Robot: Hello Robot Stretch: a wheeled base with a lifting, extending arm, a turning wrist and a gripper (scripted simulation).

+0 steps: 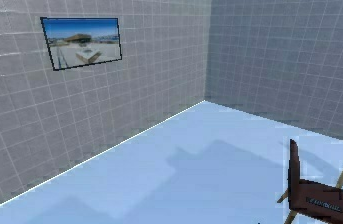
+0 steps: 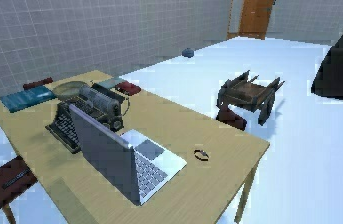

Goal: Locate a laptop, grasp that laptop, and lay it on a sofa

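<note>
My forward view looks ahead and slightly down over pale floor point(image 1: 179, 160) to a far corner of grey tiled walls point(image 1: 129, 100), with a chair point(image 1: 309, 190) near at its right edge. My arm side view sits close above the desk point(image 2: 174, 122), looking across it to a distant door point(image 2: 255, 15). Both share floor and tiled wall.

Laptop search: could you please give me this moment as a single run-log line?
laptop: open, on wooden table | forward view: wall picture, chair | stage: laptop found, not yet on a sofa
</note>
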